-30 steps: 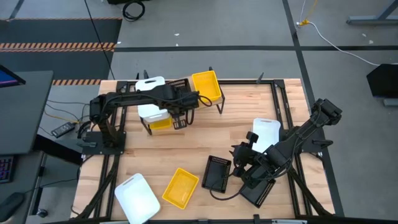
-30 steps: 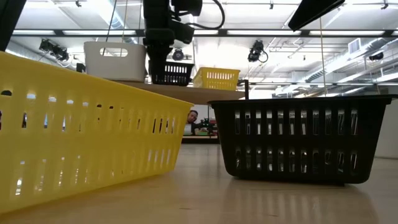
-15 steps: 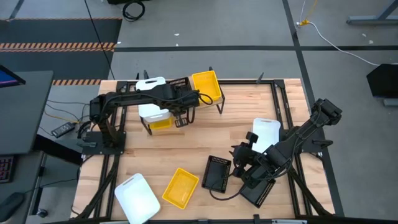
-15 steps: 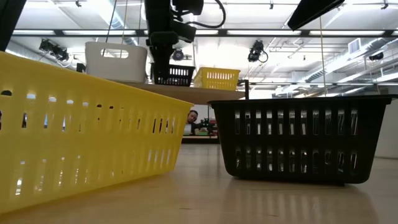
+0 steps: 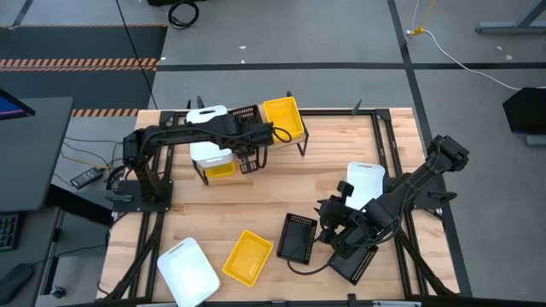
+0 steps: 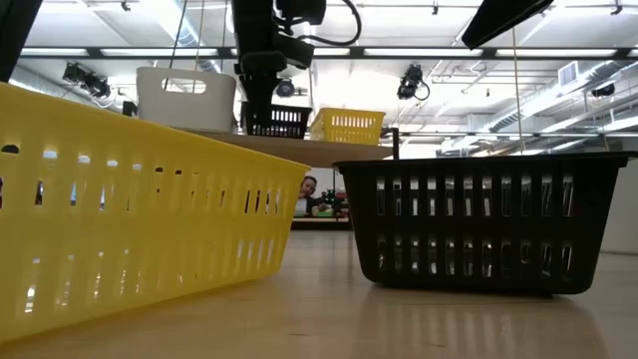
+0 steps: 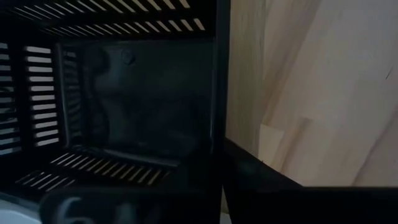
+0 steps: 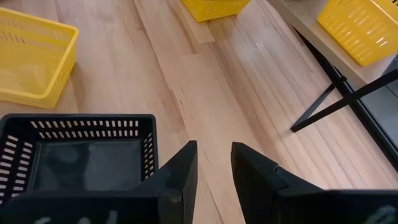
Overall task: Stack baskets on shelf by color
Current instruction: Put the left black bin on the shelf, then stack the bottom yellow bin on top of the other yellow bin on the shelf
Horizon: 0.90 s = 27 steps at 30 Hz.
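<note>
The shelf (image 6: 329,150) carries a white basket (image 6: 186,98), a black basket (image 6: 275,120) and a yellow basket (image 6: 347,126) side by side. My left gripper (image 6: 261,82) reaches down from above onto the black basket (image 5: 246,113) and is shut on it. My right gripper (image 8: 213,167) is open, high over the table's right half. It stands beside another black basket (image 8: 87,155) that rests on its base on the tabletop, and I cannot see contact. My left gripper holds the middle black basket by one side wall (image 7: 217,93) at its rim. One finger is inside the basket and the other finger (image 7: 267,180) outside, coming from above and pointing down. The basket stays upright, its base at the shelf plank.
Under the shelf sits a yellow basket (image 5: 222,170). On the tabletop lie a yellow basket (image 5: 248,257), a white basket (image 5: 188,271), a white basket (image 5: 365,182) and a black basket (image 5: 354,265) under the right arm. Thin black shelf legs (image 8: 336,99) stand near.
My left gripper has barely moved. It has stayed shut. The right arm has kept still.
</note>
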{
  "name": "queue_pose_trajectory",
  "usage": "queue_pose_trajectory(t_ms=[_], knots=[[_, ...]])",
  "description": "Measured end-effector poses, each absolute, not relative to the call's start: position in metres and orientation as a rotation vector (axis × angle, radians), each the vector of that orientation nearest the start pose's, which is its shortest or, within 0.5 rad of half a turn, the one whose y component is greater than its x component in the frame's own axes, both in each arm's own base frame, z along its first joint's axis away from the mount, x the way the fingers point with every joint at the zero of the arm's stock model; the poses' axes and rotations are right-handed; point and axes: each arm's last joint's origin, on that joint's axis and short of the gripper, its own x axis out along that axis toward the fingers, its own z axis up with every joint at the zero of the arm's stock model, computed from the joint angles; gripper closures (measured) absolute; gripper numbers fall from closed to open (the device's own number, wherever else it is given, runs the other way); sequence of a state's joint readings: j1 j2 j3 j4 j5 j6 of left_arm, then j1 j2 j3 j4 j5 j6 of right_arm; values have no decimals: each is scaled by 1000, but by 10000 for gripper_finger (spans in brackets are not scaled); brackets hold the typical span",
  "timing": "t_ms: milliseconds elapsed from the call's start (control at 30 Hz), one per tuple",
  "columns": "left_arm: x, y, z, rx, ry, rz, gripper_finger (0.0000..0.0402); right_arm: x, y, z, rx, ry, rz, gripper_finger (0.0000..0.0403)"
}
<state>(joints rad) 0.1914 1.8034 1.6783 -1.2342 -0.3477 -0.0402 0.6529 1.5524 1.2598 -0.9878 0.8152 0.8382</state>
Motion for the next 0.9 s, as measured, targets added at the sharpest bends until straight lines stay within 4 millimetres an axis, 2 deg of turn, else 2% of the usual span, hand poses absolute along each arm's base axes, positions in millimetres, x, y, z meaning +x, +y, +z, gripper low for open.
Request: queue_pose_trajectory(t_ms=[300, 433, 900], knots=[[345, 68, 296, 91, 1361, 459, 364, 245, 161, 270, -80, 785, -499, 300], [343, 67, 299, 105, 1356, 470, 354, 245, 161, 270, -79, 784, -499, 300], [338, 67, 308, 131, 1319, 509, 235, 245, 161, 270, -74, 780, -498, 300]])
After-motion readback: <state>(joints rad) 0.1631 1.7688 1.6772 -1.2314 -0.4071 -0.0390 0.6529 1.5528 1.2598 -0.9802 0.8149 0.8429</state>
